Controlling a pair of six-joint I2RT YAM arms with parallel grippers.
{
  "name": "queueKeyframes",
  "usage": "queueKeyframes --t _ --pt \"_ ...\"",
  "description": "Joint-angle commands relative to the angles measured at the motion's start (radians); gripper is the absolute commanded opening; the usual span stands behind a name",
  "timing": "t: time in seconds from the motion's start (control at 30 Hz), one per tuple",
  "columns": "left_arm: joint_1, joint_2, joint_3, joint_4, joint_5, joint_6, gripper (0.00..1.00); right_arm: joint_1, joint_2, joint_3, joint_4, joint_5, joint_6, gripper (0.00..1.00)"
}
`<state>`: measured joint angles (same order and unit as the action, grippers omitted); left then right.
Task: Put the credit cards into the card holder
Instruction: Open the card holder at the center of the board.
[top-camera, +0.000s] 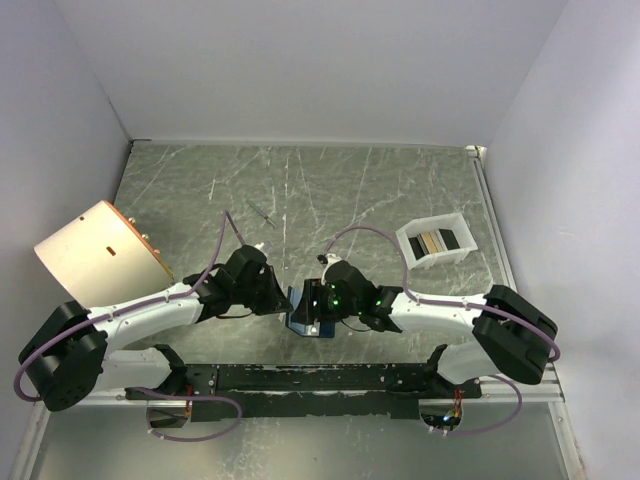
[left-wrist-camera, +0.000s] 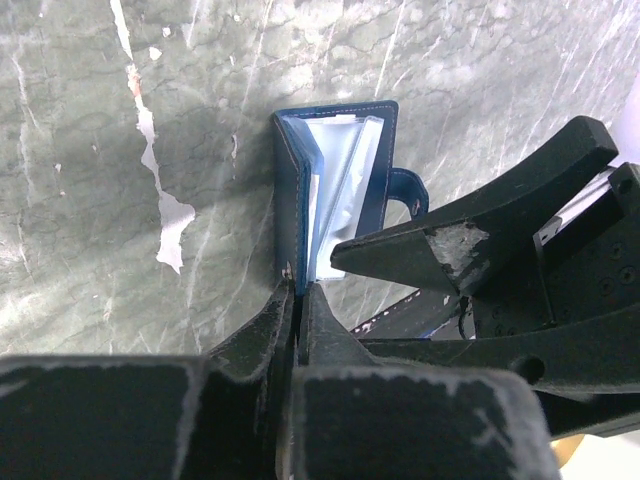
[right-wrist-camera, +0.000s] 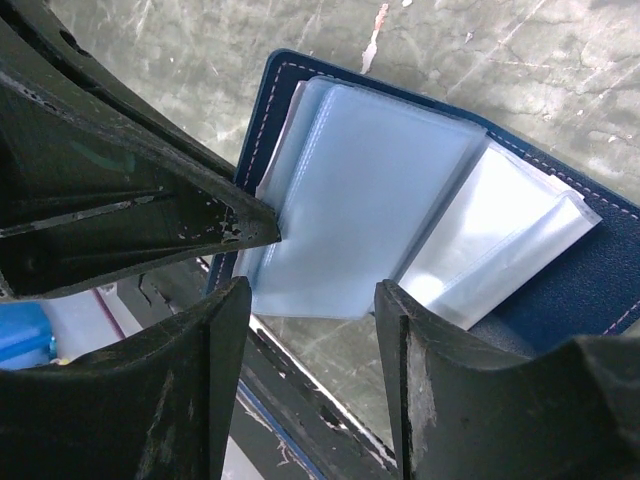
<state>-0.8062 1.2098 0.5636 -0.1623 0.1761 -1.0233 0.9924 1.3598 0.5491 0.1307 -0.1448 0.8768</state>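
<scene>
Left arm (top-camera: 140, 308) and right arm (top-camera: 440, 312) are showing white link shells, black joint housings. Lilac cables (top-camera: 214, 252) are looping along both. Green lights (top-camera: 335, 297) are glowing at right wrist. Black fingers (right-wrist-camera: 190, 390) are showing whitish scuffing (edges mostly).

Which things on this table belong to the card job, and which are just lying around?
For the job:
- card holder, held open
- credit cards, in the white tray

Lying about:
- cream rounded object, far left
- small thin metal piece, farther back
</scene>
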Motion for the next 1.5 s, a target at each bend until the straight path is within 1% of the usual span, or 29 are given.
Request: queueKeyframes --t 0.0,0.3,0.4,0.63,0.9,1.0,1.17,1.3,1.47 --pt "0.000 -0.009 -0.002 0.035 -0.002 -0.007 0.07 0.001 0.014 -0.007 0.016 0.003 0.008 0.53" --pt "0.000 -0.003 0.007 0.018 -0.011 0.002 0.07 0.001 0.014 -0.008 -0.014 0.040 0.005 0.43" --pt "-0.001 -0.003 0.008 0.010 -0.015 0.004 0.07 0.001 0.006 -0.005 -0.024 0.045 0.003 0.42" --pt "0.000 0.000 0.016 -0.019 -0.034 0.014 0.07 0.001 -0.019 0.010 -0.087 0.076 -0.009 0.50" --pt "0.001 0.004 0.021 -0.038 -0.048 0.019 0.07 0.000 -0.064 0.065 -0.246 0.164 -0.039 0.56" --pt "0.001 0.009 0.021 -0.040 -0.052 0.021 0.07 0.001 -0.079 0.092 -0.303 0.187 -0.051 0.64" --pt "0.000 0.015 0.022 -0.048 -0.064 0.025 0.07 0.000 -0.110 0.132 -0.388 0.230 -0.059 0.72" --pt "0.000 0.018 0.021 -0.052 -0.072 0.025 0.07 0.001 -0.120 0.145 -0.405 0.250 -0.067 0.72" --pt "0.000 0.017 0.024 -0.070 -0.092 0.028 0.08 0.001 -0.085 0.140 -0.356 0.236 -0.096 0.62"
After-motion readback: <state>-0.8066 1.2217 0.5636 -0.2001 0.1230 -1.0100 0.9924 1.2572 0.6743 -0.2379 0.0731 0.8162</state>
